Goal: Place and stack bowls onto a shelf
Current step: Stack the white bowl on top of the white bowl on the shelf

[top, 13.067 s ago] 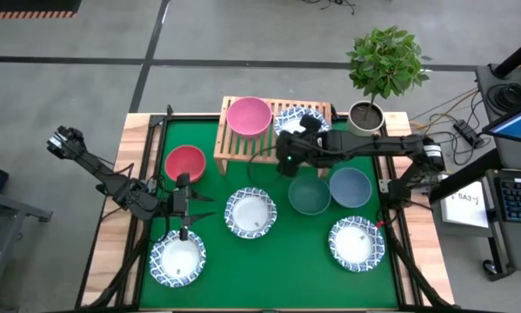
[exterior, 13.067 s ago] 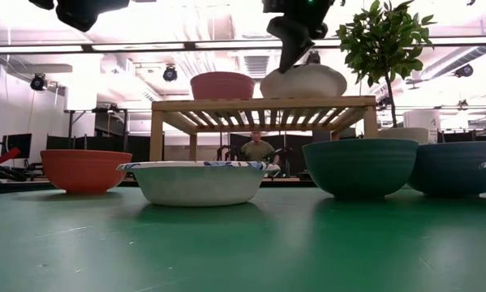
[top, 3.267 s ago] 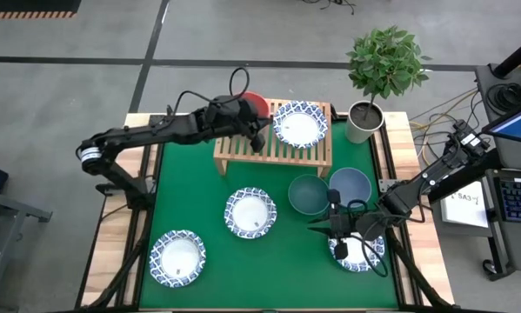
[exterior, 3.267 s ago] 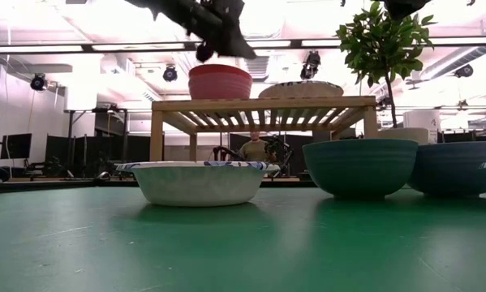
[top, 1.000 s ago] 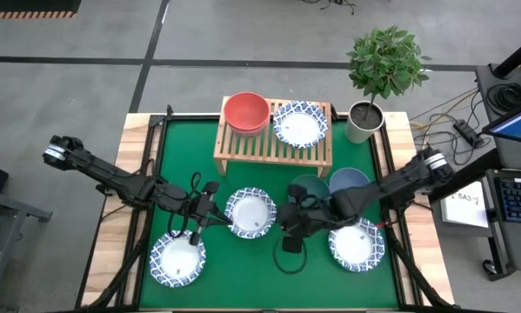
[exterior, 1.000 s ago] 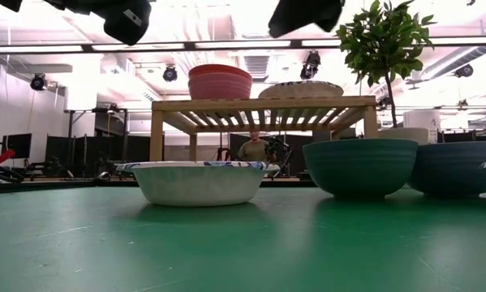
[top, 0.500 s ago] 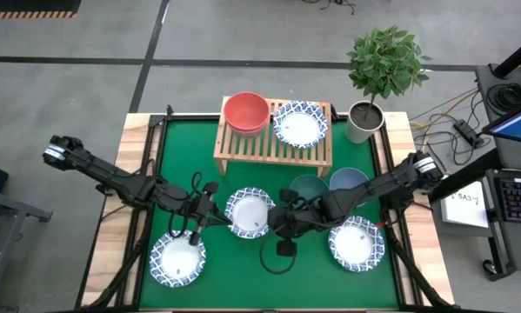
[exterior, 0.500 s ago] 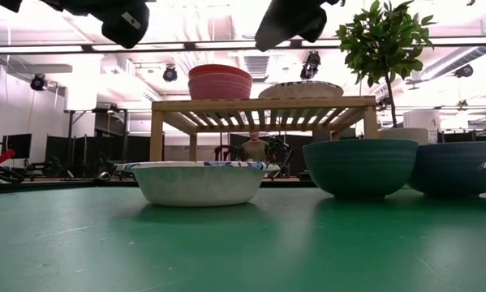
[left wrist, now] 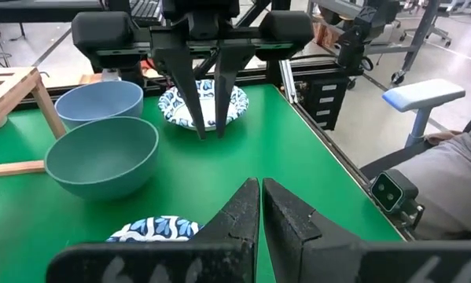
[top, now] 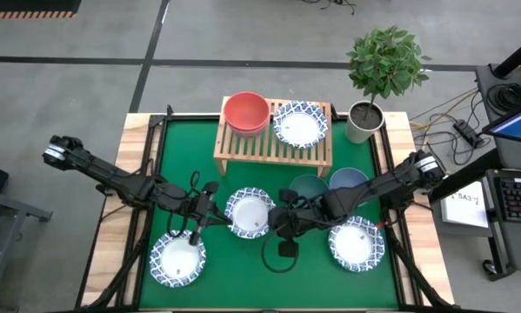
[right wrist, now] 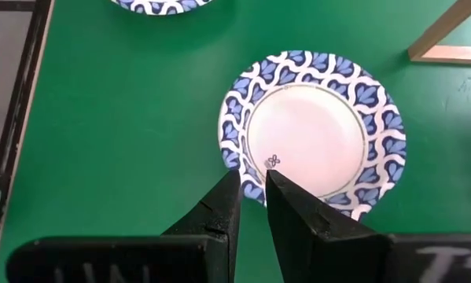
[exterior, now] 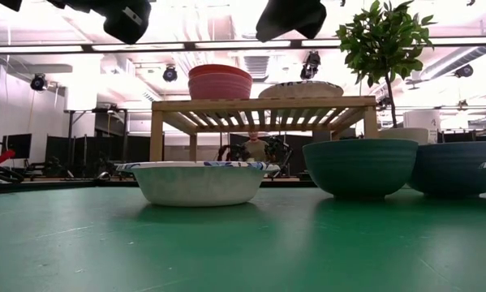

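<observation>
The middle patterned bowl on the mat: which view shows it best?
The right wrist view: the middle patterned bowl is seen whole from above, just beyond the right end effector. The high view shows it small, between both arms. The low view gives only its side profile. The left wrist view catches just a rim edge.

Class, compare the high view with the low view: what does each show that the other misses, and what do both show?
Only the high view shows the patterned bowls at front left and front right.

Only the low view shows a person beyond the table.

Both show the shelf carrying the red bowl, and the teal bowl.
</observation>
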### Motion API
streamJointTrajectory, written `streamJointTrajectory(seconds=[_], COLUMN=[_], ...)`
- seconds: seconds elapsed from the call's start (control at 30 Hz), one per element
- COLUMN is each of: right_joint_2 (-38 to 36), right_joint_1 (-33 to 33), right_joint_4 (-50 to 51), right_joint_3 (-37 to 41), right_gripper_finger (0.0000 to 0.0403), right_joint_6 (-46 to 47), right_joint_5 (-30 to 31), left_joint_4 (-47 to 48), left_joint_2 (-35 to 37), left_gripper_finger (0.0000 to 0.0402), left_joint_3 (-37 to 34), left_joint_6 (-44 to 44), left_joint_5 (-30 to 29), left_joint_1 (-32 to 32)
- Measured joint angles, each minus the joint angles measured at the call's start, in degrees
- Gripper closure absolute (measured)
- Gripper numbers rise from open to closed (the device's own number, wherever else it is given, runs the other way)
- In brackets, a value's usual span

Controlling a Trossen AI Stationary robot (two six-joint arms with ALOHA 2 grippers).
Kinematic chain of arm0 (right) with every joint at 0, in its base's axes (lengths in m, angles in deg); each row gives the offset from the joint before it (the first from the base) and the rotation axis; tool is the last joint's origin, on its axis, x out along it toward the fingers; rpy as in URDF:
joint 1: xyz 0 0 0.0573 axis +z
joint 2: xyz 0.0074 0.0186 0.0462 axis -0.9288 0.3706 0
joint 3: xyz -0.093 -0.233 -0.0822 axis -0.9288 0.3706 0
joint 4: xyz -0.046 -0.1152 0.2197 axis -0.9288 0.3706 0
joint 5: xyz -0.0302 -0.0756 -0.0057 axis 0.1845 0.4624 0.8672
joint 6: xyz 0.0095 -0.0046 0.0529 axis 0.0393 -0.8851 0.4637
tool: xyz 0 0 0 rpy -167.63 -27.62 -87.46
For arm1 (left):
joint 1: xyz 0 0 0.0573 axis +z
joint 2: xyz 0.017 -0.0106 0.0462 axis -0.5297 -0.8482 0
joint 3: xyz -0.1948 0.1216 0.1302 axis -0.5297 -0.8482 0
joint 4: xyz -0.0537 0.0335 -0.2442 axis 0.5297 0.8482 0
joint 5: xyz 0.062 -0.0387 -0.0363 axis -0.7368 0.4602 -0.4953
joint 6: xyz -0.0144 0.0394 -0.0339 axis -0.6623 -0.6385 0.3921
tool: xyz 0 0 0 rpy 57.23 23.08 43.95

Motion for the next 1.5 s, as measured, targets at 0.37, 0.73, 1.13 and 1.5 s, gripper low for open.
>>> streamJointTrajectory(seconds=[0.37, 0.73, 1.13, 1.5], right_joint_2=[-0.1, -0.3, -0.6, -12.5], right_joint_1=[4.4, 4.2, 4.8, 4.7], right_joint_4=[10.9, 18.0, 36.3, 40.1], right_joint_3=[0.0, 0.0, 0.0, 11.6], right_gripper_finger=[0.0351, 0.0293, 0.0221, 0.0227], right_joint_6=[12.2, 15.0, 21.8, 26.9], right_joint_5=[-1.0, -5.1, -8.9, -4.8], left_joint_4=[-1.4, -1.5, -1.5, -1.3], left_joint_2=[0.0, 0.0, 0.0, 0.0], left_gripper_finger=[0.04, 0.04, 0.04, 0.04], left_joint_3=[0.0, 0.0, 0.0, 0.0], left_joint_6=[-0.1, -0.1, -0.1, -0.1], left_joint_5=[0.0, -5.0, -5.0, -5.0], left_joint_1=[0.0, 0.1, 0.1, 0.1])
